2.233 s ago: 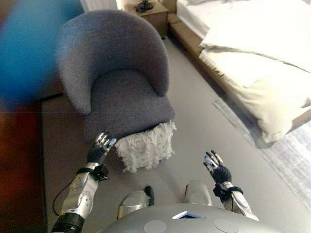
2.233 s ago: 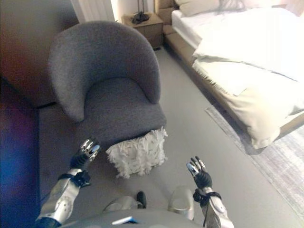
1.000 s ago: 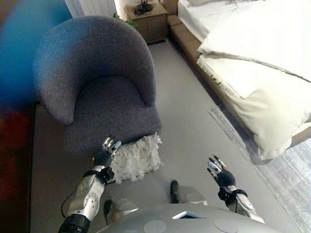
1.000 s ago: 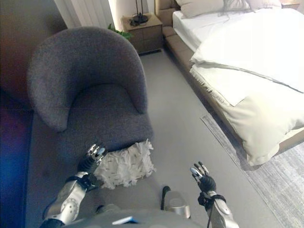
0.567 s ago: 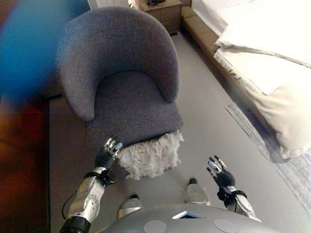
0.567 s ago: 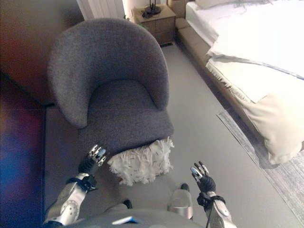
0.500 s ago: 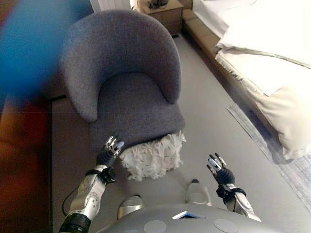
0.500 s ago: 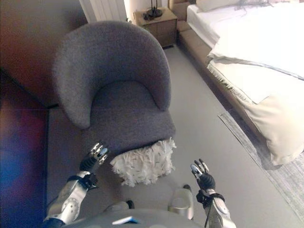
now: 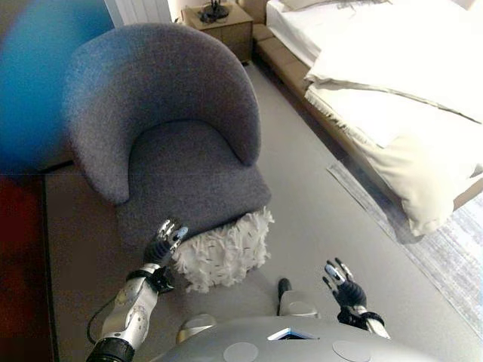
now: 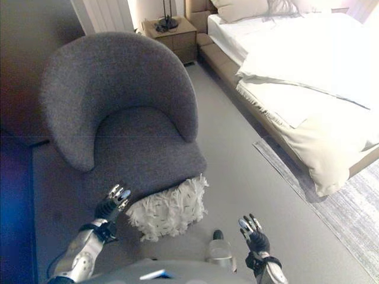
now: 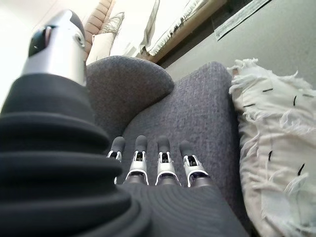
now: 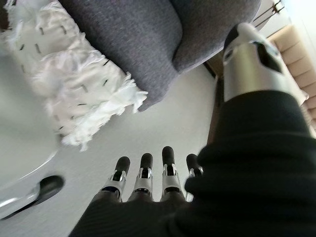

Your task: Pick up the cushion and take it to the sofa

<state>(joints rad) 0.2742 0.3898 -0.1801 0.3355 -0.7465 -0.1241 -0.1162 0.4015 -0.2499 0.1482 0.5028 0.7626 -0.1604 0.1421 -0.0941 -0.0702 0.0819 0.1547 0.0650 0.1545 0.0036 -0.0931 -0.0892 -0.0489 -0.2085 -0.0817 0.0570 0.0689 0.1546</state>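
A white shaggy cushion point(image 9: 223, 250) with small dark flecks stands on the grey floor, leaning against the front of a round grey armchair point(image 9: 162, 143). My left hand point(image 9: 161, 243) hovers just beside the cushion's left edge, fingers straight and open, holding nothing. The left wrist view shows its fingers point(image 11: 160, 158) stretched toward the chair front with the cushion point(image 11: 276, 148) beside them. My right hand point(image 9: 341, 283) is open too, well to the right of the cushion over bare floor. In the right wrist view the cushion point(image 12: 74, 89) lies apart from the fingers point(image 12: 168, 170).
A bed point(image 9: 392, 83) with white bedding on an upholstered frame runs along the right. A patterned rug point(image 9: 445, 249) lies by its foot. A wooden nightstand point(image 10: 172, 32) stands behind the armchair. A dark wall or cabinet point(image 10: 23, 71) closes the left side.
The camera has shifted, so the whole scene sits differently. Both hands stay open in nearly the same places relative to the cushion, the left close by its edge.
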